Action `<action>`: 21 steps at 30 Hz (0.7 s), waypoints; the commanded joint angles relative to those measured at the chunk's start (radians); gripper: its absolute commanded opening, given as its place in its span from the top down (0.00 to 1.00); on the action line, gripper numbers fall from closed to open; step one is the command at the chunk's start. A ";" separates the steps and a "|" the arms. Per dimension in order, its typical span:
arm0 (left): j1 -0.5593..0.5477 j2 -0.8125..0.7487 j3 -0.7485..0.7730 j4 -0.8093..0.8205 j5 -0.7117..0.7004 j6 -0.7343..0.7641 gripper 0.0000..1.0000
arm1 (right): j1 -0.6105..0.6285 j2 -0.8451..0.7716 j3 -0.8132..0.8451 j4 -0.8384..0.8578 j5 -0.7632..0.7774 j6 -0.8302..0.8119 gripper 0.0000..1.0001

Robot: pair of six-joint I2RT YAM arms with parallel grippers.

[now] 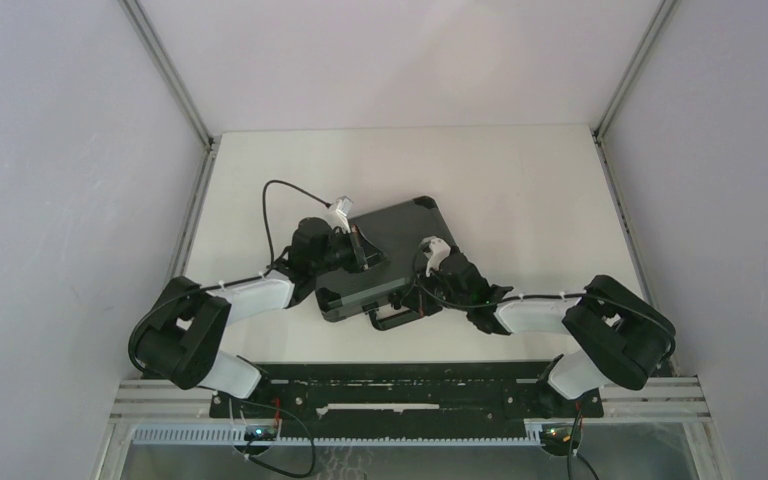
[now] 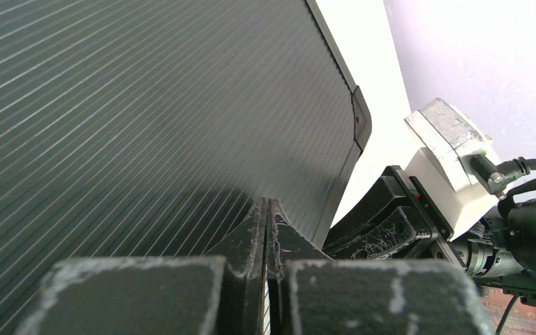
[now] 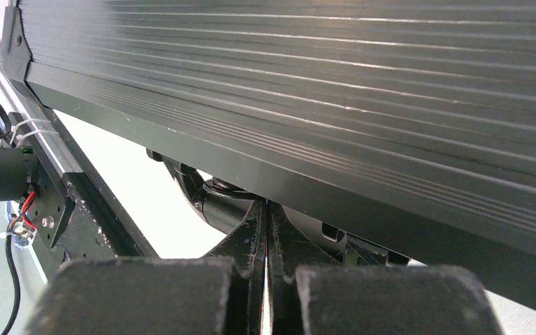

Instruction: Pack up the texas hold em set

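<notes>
The black ribbed briefcase (image 1: 392,245) lies closed and askew mid-table, its handle (image 1: 392,318) toward the near edge. My left gripper (image 1: 368,252) is shut and empty, its tips resting on the ribbed lid (image 2: 146,125) near the lid's middle. My right gripper (image 1: 422,292) is shut and empty at the case's front edge (image 3: 307,160), right by the handle base (image 3: 213,199). Chips, card decks and buttons are out of view; the case hides them if they are inside.
The white table (image 1: 520,190) is walled by grey panels left, right and back. A metal rail (image 1: 410,395) with the arm bases runs along the near edge. The right wrist camera housing (image 2: 453,157) sits close beside the case's right corner.
</notes>
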 commanded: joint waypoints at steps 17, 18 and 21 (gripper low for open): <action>-0.013 -0.269 -0.036 -0.136 -0.083 0.045 1.00 | 0.036 0.035 0.091 0.046 0.034 -0.033 1.00; -0.014 -0.314 -0.036 -0.123 -0.093 0.044 1.00 | 0.038 0.036 0.090 0.049 0.036 -0.034 1.00; -0.014 -0.421 -0.036 -0.067 -0.124 0.048 1.00 | 0.037 0.036 0.088 0.048 0.033 -0.036 1.00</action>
